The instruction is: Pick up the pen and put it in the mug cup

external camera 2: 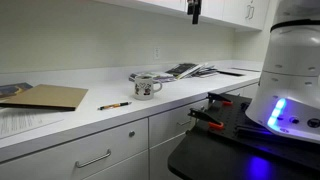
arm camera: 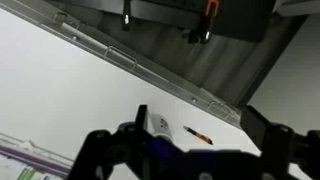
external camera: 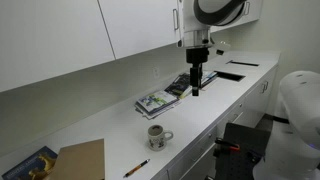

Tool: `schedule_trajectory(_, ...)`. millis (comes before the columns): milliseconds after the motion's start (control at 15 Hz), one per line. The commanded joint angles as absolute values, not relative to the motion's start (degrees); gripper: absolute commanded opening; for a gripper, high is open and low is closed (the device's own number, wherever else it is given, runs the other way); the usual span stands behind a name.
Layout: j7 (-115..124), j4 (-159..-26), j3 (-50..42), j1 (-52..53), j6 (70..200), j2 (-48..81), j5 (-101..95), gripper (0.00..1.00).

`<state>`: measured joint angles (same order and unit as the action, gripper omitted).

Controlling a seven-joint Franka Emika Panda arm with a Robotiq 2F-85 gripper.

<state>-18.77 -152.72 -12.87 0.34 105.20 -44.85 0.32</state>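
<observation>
- A thin orange-brown pen with a dark end (external camera: pixel 136 168) lies flat near the front edge of the white desk (external camera: pixel 110 125), close to but apart from the small whitish-grey ceramic mug cup (external camera: pixel 158 135)
- The mug cup stands upright between the pen and spread magazines (external camera: pixel 160 101)
- The black pincer (external camera: pixel 196 87) hangs high over the desk's front edge, empty, its fingers spread wide in the wrist view

Glazed ceramic mug cup (external camera: pixel 158 136), smooth white countertop (external camera: pixel 115 130), matt brown cardboard (external camera: pixel 80 160)

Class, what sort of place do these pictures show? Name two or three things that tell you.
Probably an office or lab kitchenette: a long white countertop, white wall cabinets above it, drawers below, and a mug near some magazines.
</observation>
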Motion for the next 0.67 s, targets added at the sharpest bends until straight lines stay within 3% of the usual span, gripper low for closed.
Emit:
schedule_trajectory(0, -19.2, -152.6, -12.2, -0.4, 105.1, -44.7, 0.8, 1.0)
schedule_trajectory(267, -19.2, -152.6, -12.2, -0.4, 105.1, -44.7, 0.8, 1.0)
schedule_trajectory(600, 1.6, -157.4, -2.9, -2.0, 120.3, -42.8, 3.2, 1.0)
